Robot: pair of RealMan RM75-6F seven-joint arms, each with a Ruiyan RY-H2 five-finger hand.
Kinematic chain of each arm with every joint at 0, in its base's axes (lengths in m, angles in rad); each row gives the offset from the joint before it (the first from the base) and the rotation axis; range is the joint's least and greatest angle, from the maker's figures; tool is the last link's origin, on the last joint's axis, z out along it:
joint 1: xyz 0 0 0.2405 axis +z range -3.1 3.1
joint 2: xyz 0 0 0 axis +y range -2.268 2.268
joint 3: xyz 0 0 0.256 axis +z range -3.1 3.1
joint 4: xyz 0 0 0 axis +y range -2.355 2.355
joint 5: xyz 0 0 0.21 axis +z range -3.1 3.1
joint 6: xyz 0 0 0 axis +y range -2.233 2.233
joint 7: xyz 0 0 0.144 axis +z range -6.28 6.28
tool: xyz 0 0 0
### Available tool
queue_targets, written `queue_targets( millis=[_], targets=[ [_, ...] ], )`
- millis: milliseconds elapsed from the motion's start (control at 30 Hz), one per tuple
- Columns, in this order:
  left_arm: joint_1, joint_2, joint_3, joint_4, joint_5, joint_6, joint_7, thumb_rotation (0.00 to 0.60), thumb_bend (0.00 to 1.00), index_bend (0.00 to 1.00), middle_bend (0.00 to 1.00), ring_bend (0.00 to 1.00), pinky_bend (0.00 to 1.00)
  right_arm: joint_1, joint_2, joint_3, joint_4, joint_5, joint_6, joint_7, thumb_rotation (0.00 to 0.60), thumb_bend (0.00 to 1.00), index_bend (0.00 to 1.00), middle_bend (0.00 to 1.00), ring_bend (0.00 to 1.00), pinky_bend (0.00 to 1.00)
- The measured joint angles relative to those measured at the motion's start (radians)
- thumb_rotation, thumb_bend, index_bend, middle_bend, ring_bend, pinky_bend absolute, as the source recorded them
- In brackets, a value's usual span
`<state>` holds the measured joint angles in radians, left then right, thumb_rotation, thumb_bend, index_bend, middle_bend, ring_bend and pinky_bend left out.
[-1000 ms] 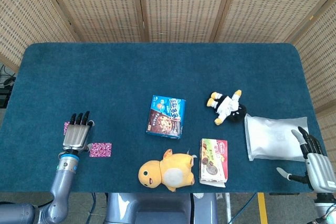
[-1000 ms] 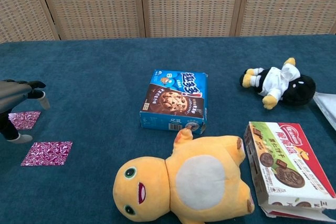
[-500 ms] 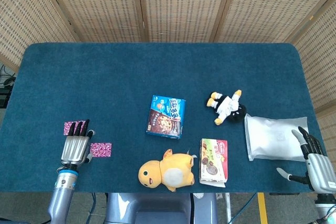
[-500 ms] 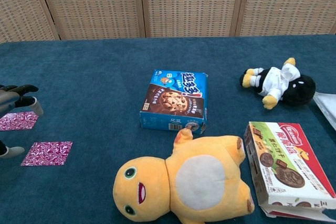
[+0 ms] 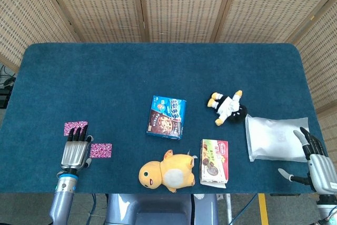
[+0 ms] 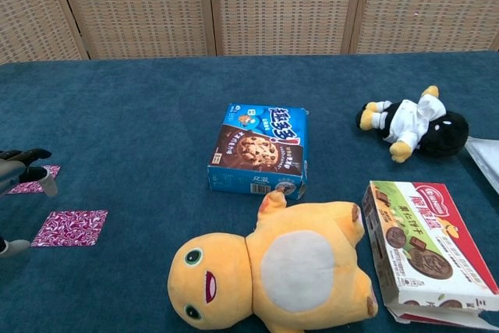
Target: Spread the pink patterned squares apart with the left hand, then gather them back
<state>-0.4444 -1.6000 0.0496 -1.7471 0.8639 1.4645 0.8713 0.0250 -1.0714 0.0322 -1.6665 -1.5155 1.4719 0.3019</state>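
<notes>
Two pink patterned squares lie flat on the blue cloth at the left, apart from each other. The far square (image 5: 75, 127) (image 6: 35, 185) sits just beyond my left hand's fingertips. Just right of the hand lies the near square (image 5: 100, 150) (image 6: 70, 228). My left hand (image 5: 75, 151) (image 6: 17, 173) is flat, palm down, fingers straight and apart, holding nothing. My right hand (image 5: 318, 166) is held open above the table's near right corner, beside the white bag.
A blue cookie box (image 5: 166, 117) sits mid-table. A yellow plush (image 5: 167, 172) and a green-red biscuit box (image 5: 215, 162) lie near the front edge. A black-and-white plush (image 5: 227, 107) and a white bag (image 5: 275, 138) are on the right.
My left hand has drawn back toward the table's near edge, uncovering the far square. Both squares stay where they were. The right hand has not moved.
</notes>
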Motion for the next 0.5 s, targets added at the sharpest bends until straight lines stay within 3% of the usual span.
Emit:
queue_targets(
  millis=[500],
  targets=[
    [0.012, -0.052, -0.04, 0.04, -0.015, -0.027, 0.041, 0.6, 0.27, 0.29, 0.0, 0.0, 0.0, 0.001, -0.001, -0.001, 0.001, -0.002, 0.0, 0.0, 0.6, 0.11, 0.04, 0.0, 0.0, 0.0]
  ],
)
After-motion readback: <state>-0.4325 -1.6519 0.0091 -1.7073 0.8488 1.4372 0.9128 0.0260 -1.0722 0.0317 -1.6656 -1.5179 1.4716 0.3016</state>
